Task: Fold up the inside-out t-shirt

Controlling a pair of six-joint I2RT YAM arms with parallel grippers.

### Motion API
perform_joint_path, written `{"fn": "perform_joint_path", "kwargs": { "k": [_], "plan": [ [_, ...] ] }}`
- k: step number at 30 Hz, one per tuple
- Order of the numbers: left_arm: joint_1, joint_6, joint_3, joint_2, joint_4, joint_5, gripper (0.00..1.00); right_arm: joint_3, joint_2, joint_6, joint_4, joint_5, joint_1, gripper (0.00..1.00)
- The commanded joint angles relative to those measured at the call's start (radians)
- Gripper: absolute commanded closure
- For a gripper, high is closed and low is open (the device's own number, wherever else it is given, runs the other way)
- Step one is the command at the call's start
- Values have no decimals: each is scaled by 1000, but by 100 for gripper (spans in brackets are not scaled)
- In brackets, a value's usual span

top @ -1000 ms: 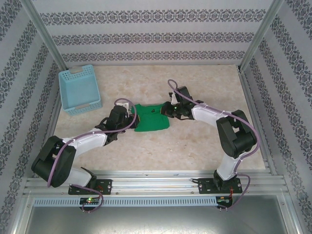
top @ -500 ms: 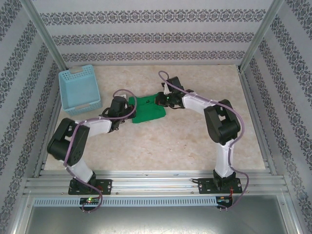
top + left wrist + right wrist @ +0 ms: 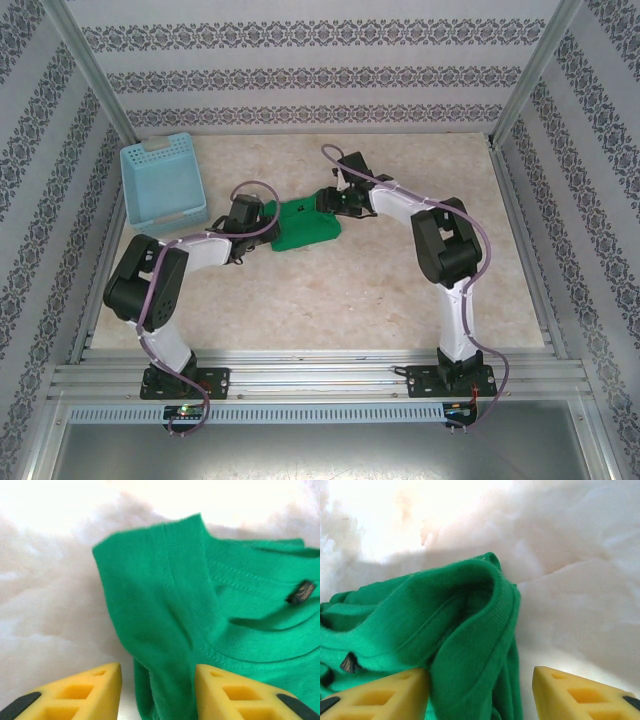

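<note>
green cloth: the plain bright green short-sleeved cotton t-shirt [image 3: 305, 228] lies as a small, thick, roughly rectangular bundle on the far middle of the pale marbled worktop [image 3: 330, 300], to the right of the light blue plastic lattice basket [image 3: 163, 183] and apart from it.
left claw [image 3: 157, 687]: at the bundle's left end; yellow fingers stand apart, a fold of the shirt [image 3: 200, 620] lies loosely between them, and a strip of worktop shows beside one finger, so nothing is clamped.
right claw [image 3: 480, 692]: at the bundle's far right corner; fingers wide apart, a rolled hem of the shirt [image 3: 455, 630] rests against one finger, with bare worktop before the other.
seen from above: left claw [image 3: 262, 218] and right claw [image 3: 328, 201] flank the bundle closely.
collar: ribbed neckline and a small dark label [image 3: 301, 591] lie on top, seams showing.
done, by my reading: the shirt is gathered into layers and set down; the folding looks close to finished.
left, by my reading: edges at both ends are bunched and rounded rather than flat, so some squaring or pressing may remain, and both claws have yet to draw clear.
</note>
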Motion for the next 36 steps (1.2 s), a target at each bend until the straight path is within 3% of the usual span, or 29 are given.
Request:
{"fn": "perform_joint_path", "kwargs": {
  "k": [1,7,10,16,25,31,36],
  "plan": [
    [12,49,68,-62,-106,-59,55,35,-88,-69,-63,76,-7,42],
    [15,86,165,-10,-158,-62,52,85,-66,-101,-90,94,-1,43],
    [15,90,218,44,-162,-48,54,137,-24,-110,-108,92,4,50],
    [29,93,350,206,-187,-22,68,298,117,-127,-171,104,16,65],
    [72,70,531,373,-247,44,72,573,321,-139,-302,173,1,65],
    [74,59,555,262,-342,23,56,718,294,-191,-459,282,-14,58],
    [76,72,469,85,-386,-31,44,545,91,-213,-432,284,10,50]
  ]
}}
